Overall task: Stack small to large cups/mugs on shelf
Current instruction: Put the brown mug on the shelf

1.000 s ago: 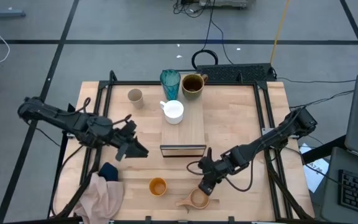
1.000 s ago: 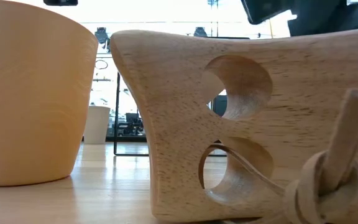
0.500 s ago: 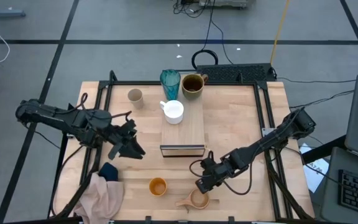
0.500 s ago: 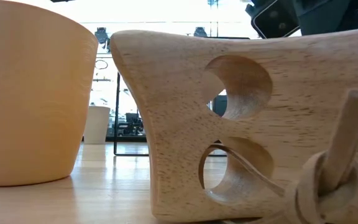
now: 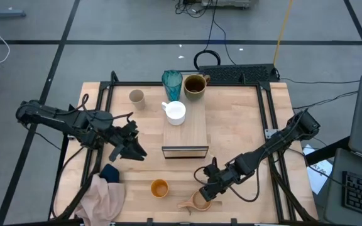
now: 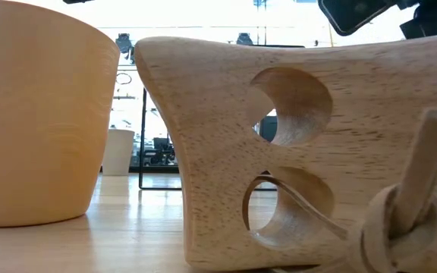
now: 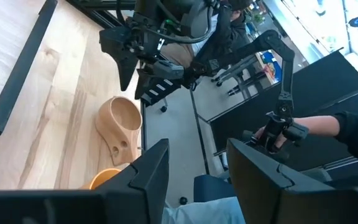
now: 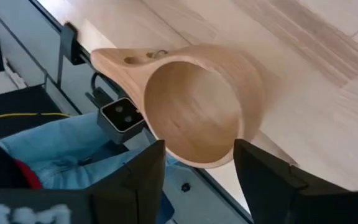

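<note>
3 cups (image 5: 176,112) on shelf (image 5: 185,129); 3 cups (image 5: 159,188) on table.

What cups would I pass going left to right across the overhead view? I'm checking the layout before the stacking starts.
Beige cup → orange cup → teal tumbler → wooden handled cup. The white mug overlaps the tumbler's span and the dark mug overlaps the wooden cup's, so both are left out.

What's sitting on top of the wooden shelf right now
On the shelf stand three cups at its far end: the teal tumbler, the olive-brown mug and the white mug. The rest of its top is bare; its inside is hidden.
</note>
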### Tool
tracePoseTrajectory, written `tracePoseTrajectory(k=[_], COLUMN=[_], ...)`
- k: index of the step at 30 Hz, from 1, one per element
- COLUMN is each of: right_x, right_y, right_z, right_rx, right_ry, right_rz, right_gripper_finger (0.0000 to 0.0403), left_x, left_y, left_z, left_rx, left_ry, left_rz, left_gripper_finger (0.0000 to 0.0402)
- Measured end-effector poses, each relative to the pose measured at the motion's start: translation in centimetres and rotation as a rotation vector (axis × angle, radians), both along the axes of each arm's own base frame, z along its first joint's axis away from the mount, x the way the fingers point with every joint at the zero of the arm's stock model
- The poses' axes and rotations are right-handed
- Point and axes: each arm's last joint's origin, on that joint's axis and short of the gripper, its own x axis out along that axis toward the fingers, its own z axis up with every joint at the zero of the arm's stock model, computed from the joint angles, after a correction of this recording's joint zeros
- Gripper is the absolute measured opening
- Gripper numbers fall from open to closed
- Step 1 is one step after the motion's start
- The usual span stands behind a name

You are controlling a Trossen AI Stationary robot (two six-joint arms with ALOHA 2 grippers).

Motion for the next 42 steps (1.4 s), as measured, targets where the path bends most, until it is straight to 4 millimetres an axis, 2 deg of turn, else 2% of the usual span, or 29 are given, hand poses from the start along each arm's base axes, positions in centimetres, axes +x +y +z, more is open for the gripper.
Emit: tracePoseTrajectory(k=[7, 15, 20, 25, 31, 38, 42], right_x=[-0.1, 1.4, 1.5, 1.3, 1.1, 0.8, 0.0], right_y=[0.2, 1.3, 1.3, 1.3, 1.3, 1.1, 0.4], right_z=[-0.6, -3.9, -4.5, -4.5, -4.7, -4.6, -3.2], right_rx=[-0.019, 0.016, 0.002, 0.008, 0.0, -0.028, -0.053], right_ry=[0.034, 0.063, 0.075, 0.095, 0.101, 0.126, 0.132], right_rz=[-0.001, 0.032, 0.04, 0.067, 0.116, 0.136, 0.133], right_gripper_finger=[0.0183, 0.0183, 0.0176, 0.0133, 0.0021, 0.0008, 0.0008], left_x=[0.0, -0.1, -0.1, -0.1, -0.1, -0.1, -0.1], left_y=[-0.1, -0.1, -0.1, -0.1, -0.1, -0.1, -0.1], left_z=[0.0, 0.0, 0.0, 0.0, 0.0, 0.1, 0.1], left_rx=[-0.015, -0.035, -0.037, -0.039, -0.038, -0.039, -0.038], left_ry=[0.006, 0.017, 0.017, 0.017, 0.016, 0.015, 0.014], left_rz=[-0.029, -0.041, -0.045, -0.044, -0.044, -0.044, -0.045], left_gripper_finger=[0.0159, 0.0159, 0.0159, 0.0159, 0.0159, 0.0159, 0.0159])
